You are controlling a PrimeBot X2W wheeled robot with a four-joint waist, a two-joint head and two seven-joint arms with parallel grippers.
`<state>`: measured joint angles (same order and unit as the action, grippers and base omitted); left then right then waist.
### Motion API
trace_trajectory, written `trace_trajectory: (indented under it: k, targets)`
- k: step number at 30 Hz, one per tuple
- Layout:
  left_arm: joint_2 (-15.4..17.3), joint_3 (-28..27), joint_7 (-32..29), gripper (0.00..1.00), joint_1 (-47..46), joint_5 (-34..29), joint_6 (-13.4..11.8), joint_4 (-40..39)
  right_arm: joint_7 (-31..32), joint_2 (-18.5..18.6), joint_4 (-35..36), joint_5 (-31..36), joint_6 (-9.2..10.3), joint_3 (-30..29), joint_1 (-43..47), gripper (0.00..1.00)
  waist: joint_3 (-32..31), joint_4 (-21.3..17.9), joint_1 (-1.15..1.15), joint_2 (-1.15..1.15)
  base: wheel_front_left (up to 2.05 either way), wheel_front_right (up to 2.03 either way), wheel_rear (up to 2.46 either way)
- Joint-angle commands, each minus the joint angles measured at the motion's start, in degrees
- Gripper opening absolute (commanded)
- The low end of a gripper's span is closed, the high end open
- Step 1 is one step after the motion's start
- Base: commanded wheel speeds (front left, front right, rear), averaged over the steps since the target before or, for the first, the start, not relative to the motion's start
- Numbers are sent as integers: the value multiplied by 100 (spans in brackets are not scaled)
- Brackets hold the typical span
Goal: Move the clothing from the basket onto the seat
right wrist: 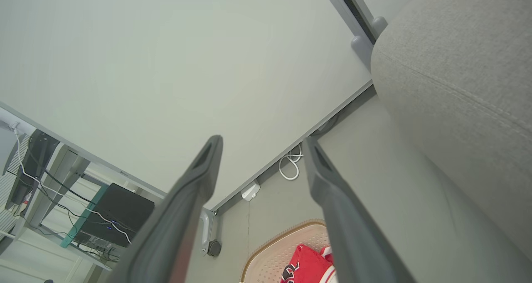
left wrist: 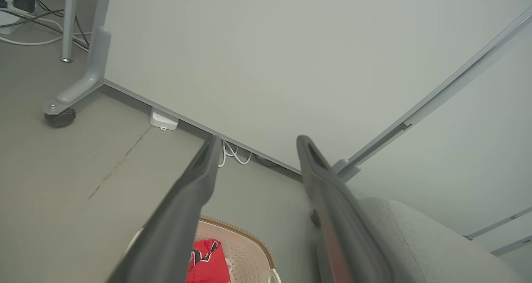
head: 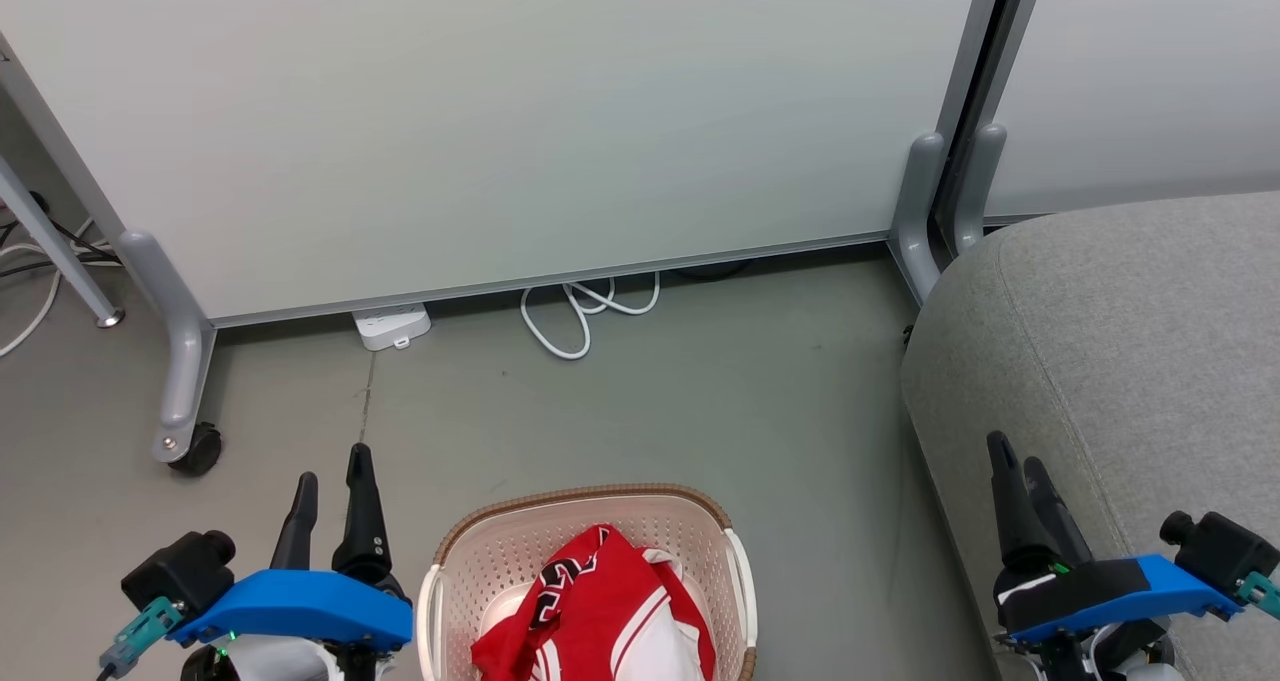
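Head view
- Left gripper (head: pixel 332 466): its two dark fingers are spread, with nothing between them. It hangs over the bare floor (head: pixel 700 391).
- Right gripper (head: pixel 1012 451): the fingers stand apart and empty, over the front edge of the seat (head: pixel 1130 341).
- Basket (head: pixel 590 494): it stands on the floor between the two grippers, just beside the left one and farther from the right one.
- Clothing (head: pixel 600 611): red cloth with white stripes and black lettering is heaped inside the basket, touched by neither gripper.
- Beyond the fingertips: a pale partition panel (head: pixel 500 111) with a caster (head: pixel 195 451) on its foot. A white power strip (head: pixel 392 325) and a looped white cable (head: pixel 585 311) lie at the panel's base.

Left wrist view
- Own fingers (left wrist: pixel 183 208): wide apart, gripping nothing.
- Basket and clothing: both are low in the gap between the fingers, the red cloth lying inside the brown rim.
- Seat: its grey rounded corner shows behind the finger on the basket's far side.
- Ahead: the panel, with the power strip and cable at its foot.

Right wrist view
- Own fingers (right wrist: pixel 187 200): parted and empty.
- Basket and clothing: both are low between the fingers, and the red cloth is in the basket.
- Seat: close alongside one finger, its seam line visible.
- Other side: a black box (right wrist: pixel 116 214) with cables, past the panel's edge.
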<state>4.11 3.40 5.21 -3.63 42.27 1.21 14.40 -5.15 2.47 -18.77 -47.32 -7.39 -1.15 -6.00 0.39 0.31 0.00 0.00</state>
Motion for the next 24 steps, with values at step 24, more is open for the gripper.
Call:
trace_trajectory:
  k: [24]
  targets:
    - [81, 265, 439, 100, -185, -1627, -164, 27, -405, 49, -144, 1888, -11, 7, -279, 100, 18, 4, 0, 0, 0, 0, 0]
